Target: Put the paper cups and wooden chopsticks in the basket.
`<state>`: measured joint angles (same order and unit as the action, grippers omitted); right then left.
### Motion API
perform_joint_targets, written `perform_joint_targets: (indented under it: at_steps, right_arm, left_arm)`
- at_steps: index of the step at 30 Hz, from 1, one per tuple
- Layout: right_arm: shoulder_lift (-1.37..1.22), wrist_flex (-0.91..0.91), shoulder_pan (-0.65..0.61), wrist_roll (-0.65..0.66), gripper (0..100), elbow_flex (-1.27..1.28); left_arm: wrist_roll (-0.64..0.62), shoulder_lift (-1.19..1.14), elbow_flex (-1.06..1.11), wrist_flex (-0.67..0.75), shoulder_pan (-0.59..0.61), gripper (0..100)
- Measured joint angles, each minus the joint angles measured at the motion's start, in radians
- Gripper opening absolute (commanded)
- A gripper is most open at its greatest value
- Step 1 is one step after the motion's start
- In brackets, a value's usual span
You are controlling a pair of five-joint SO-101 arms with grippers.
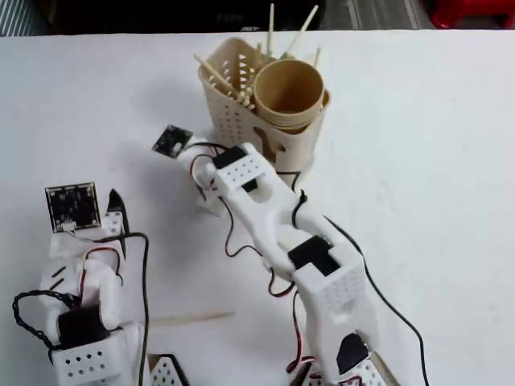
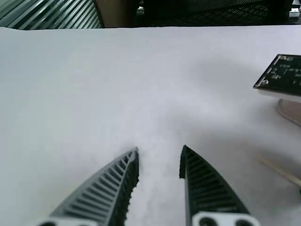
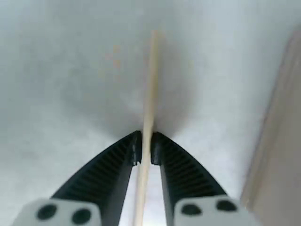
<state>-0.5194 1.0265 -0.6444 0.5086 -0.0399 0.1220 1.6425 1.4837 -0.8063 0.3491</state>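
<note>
The cream basket [image 1: 233, 121] stands at the back centre of the table and holds stacked paper cups [image 1: 288, 92] and several chopsticks [image 1: 217, 76]. My right gripper [image 3: 146, 151] is low over the table just in front of the basket's left corner, shut on a wooden chopstick [image 3: 150, 84] that runs straight out between its fingers. In the high view this gripper [image 1: 201, 191] is mostly hidden under its arm. My left gripper [image 2: 160, 154] is open over bare table at the front left [image 1: 115, 205]. Another chopstick [image 1: 193, 318] lies flat near the front edge.
The basket wall [image 3: 277, 141] is close beside the right gripper. The right arm's camera board [image 2: 282, 75] and a chopstick piece [image 2: 282, 172] show at the edge of the left wrist view. White table stretches to the left and right of the basket.
</note>
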Motion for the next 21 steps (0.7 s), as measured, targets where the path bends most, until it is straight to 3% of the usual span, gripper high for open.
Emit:
perform_joint_targets:
  at_steps: [12, 17, 21]
  right_arm:
    - [0.304, 0.186, -0.026, -0.057, 1.7, 0.018]
    - [0.511, 0.178, -0.077, -0.157, 1.7, 0.018]
    - [0.655, 0.068, -0.086, -0.242, 1.7, 0.018]
  left_arm:
    - [0.000, 0.000, 0.000, 0.000, 0.000, 16]
    - [0.000, 0.000, 0.000, 0.000, 0.000, 16]
    - [0.000, 0.000, 0.000, 0.000, 0.000, 16]
